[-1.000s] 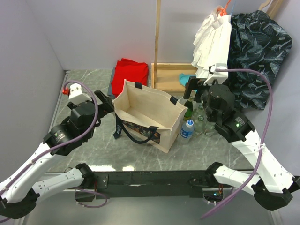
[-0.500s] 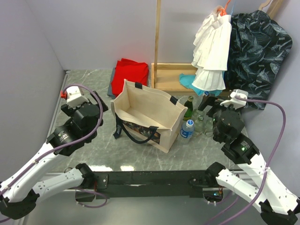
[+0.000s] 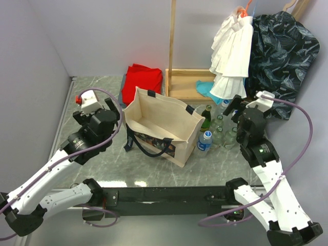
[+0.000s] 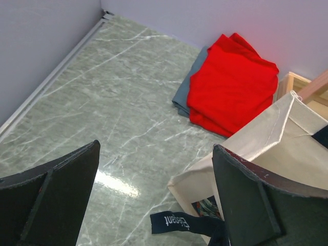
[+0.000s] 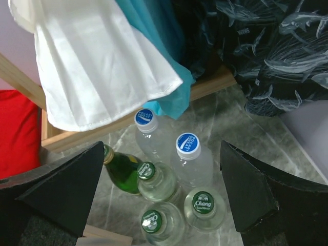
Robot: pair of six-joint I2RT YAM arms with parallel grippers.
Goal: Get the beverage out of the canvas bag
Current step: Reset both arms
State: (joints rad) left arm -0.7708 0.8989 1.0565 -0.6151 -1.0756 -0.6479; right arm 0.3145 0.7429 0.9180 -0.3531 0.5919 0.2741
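Observation:
The beige canvas bag (image 3: 160, 124) stands upright in the middle of the table, mouth open; the top view shows only bare lining inside. Its near corner (image 4: 266, 138) and navy strap (image 4: 180, 223) appear in the left wrist view. Several beverage bottles stand on the table right of the bag: a green one (image 3: 206, 117), a blue-capped one (image 3: 204, 139) and clear ones (image 3: 221, 128). From above I see blue caps (image 5: 187, 144) and green caps (image 5: 203, 201). My left gripper (image 3: 118, 120) (image 4: 156, 200) is open just left of the bag. My right gripper (image 3: 234, 114) (image 5: 161, 195) hangs open over the bottles, holding nothing.
A red folded cloth (image 3: 142, 79) (image 4: 230, 84) lies on a grey one behind the bag. A wooden rack (image 3: 187, 82) at the back carries a white garment (image 3: 231, 51) and a dark patterned shirt (image 3: 282, 56). Walls close the left and back sides.
The right arm has drawn back to the right, away from above the bottles' far side. The left arm has shifted a little. Both grippers stayed open.

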